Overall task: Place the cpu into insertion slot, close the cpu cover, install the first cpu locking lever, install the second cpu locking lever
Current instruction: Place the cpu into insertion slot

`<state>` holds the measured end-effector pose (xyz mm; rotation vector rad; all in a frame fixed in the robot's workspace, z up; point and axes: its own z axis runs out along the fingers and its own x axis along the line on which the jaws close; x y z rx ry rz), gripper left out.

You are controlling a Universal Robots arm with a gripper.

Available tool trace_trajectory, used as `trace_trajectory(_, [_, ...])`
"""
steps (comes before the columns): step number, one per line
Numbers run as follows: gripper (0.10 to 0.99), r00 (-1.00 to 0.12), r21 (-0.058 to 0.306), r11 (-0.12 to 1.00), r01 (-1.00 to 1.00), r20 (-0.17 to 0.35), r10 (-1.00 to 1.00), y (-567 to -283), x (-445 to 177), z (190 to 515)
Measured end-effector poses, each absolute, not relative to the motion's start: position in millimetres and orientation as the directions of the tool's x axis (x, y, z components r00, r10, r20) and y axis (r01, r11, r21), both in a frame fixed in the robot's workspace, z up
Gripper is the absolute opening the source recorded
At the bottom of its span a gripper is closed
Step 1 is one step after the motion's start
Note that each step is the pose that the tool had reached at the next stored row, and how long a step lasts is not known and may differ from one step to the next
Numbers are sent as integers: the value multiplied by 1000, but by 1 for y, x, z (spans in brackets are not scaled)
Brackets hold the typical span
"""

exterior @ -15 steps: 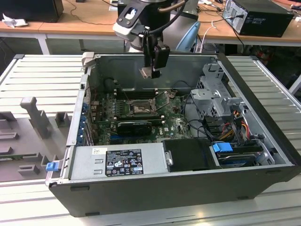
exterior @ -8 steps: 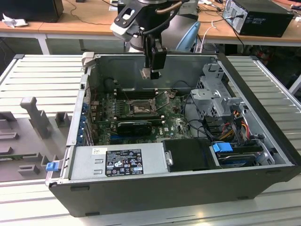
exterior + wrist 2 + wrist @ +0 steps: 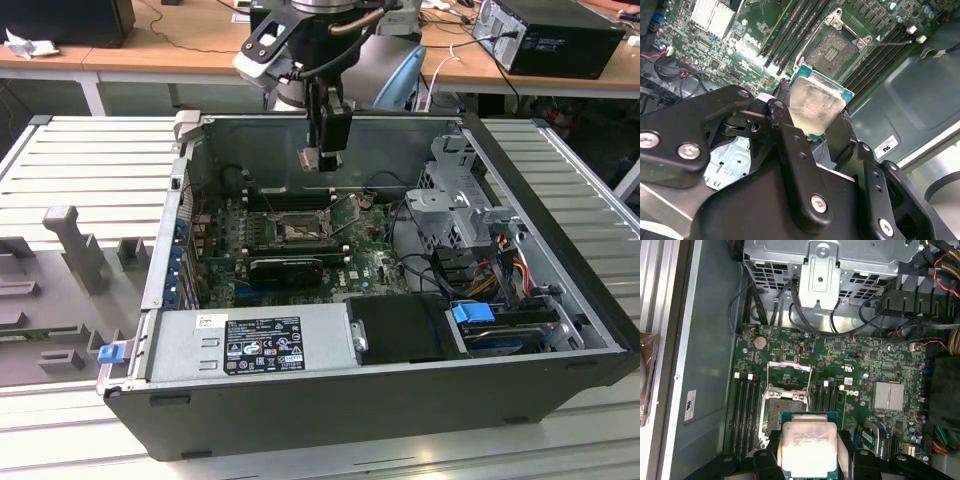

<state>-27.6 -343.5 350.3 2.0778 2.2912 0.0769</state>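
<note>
A: Where is the cpu (image 3: 807, 447) now?
B: The jaws of the gripper (image 3: 322, 160) pinch it, in the air near the insertion slot (image 3: 785, 407). The cpu cover (image 3: 790, 371) stands open.
A: And the risk?
B: I think a tilted or off-centre chip may bend the socket pins.

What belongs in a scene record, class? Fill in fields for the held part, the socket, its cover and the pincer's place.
Held part: cpu, gripped by its edges in the pincer
Socket: insertion slot empty, dark centre showing
Cover: cpu cover raised open
Pincer's place: above the green board, apart from the slot
</note>
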Motion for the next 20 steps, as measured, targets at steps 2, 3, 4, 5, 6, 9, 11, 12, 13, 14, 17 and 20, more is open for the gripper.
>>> trace_trajectory(2, [529,-88,69,88,994,-2,996,-343,-28,349])
trace_trajectory(3, [529,-73,69,73,995,-2,997,-344,-28,349])
trace_trajectory(4, [529,-60,69,60,996,-2,998,-344,-28,349])
trace_trajectory(5, [529,-51,69,51,996,-2,999,-344,-28,349])
trace_trajectory(6, [529,-44,69,44,997,-2,999,-344,-28,349])
trace_trajectory(9, [529,-27,69,27,997,-2,1000,-343,-28,348])
trace_trajectory(11, [529,-26,69,26,997,-2,1000,-344,-28,346])
trace_trajectory(12, [529,-26,69,26,997,-2,1000,-344,-28,344])
trace_trajectory(13, [529,-25,69,25,997,-2,1000,-343,-28,342])
trace_trajectory(14, [529,-25,69,25,997,-2,1000,-343,-28,341])
trace_trajectory(17, [529,-24,69,24,997,-2,1000,-343,-28,338])
trace_trajectory(20, [529,-23,69,23,997,-2,1000,-343,-28,333])
